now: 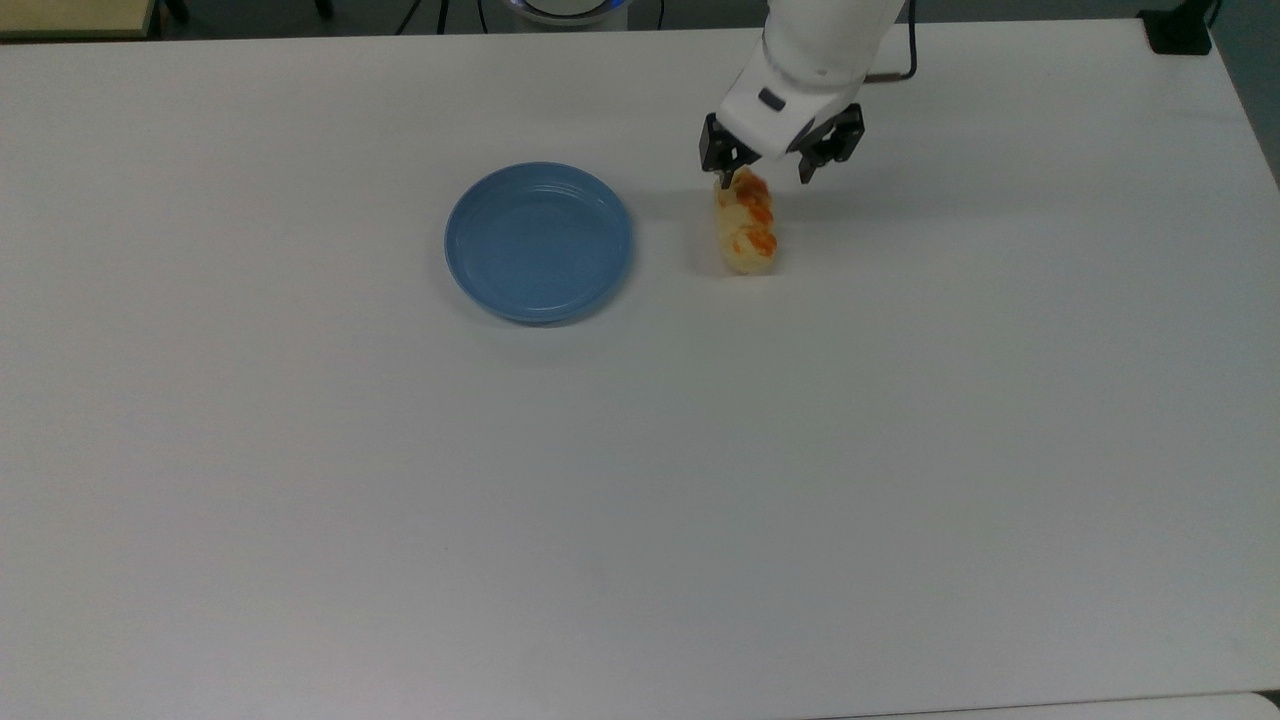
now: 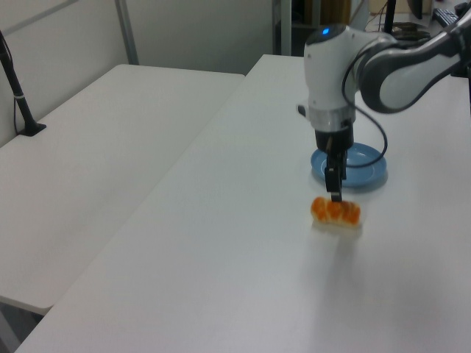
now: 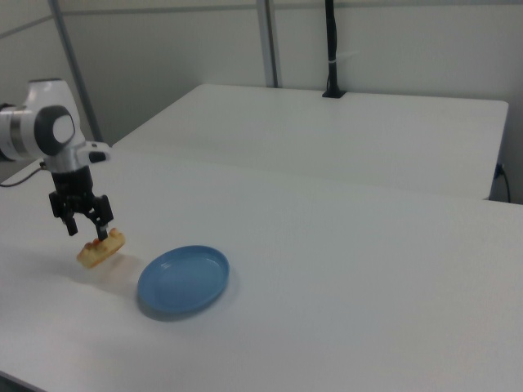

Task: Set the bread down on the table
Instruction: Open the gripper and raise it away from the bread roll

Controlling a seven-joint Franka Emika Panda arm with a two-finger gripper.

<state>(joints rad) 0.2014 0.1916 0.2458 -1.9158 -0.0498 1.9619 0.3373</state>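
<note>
One risk I see: my gripper (image 1: 768, 172) hangs with fingers spread just over the far end of the bread (image 1: 747, 231), which is below it, still in the air above the table (image 1: 900, 450); a careless retreat could drag it.

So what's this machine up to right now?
A white robot arm has its gripper open just above a small bread loaf. The bread is tilted in the air just above the white table, beside an empty blue plate and apart from it, to the plate's right in the top view. The fingers stand spread on either side of the loaf's far end, not clamped on it, so the bread looks just let go, not yet set down.
</note>
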